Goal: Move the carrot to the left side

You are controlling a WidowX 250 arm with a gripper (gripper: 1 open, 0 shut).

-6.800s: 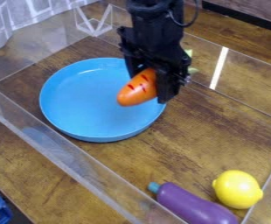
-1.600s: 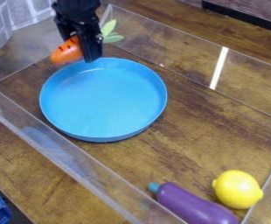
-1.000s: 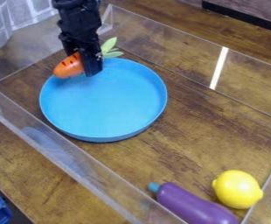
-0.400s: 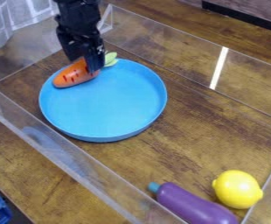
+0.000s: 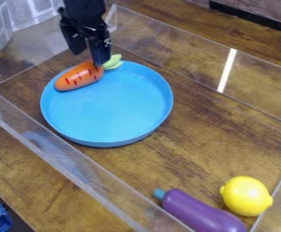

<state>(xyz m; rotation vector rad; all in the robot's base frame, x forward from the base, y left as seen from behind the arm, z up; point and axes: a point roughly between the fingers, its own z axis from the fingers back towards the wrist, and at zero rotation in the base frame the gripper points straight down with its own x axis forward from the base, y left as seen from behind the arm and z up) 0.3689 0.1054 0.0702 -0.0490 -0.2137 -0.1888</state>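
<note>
While the gripper point(image 5: 87, 47) hung with its jaws spread and nothing between them, the carrot point(image 5: 79, 77) lay just below on the left rim of the blue plate point(image 5: 125, 118), leaves toward the gripper.

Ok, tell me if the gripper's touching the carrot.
Cannot tell. In the camera view the open gripper sits right above the carrot on the plate's rim; no plain gap or contact.
</note>
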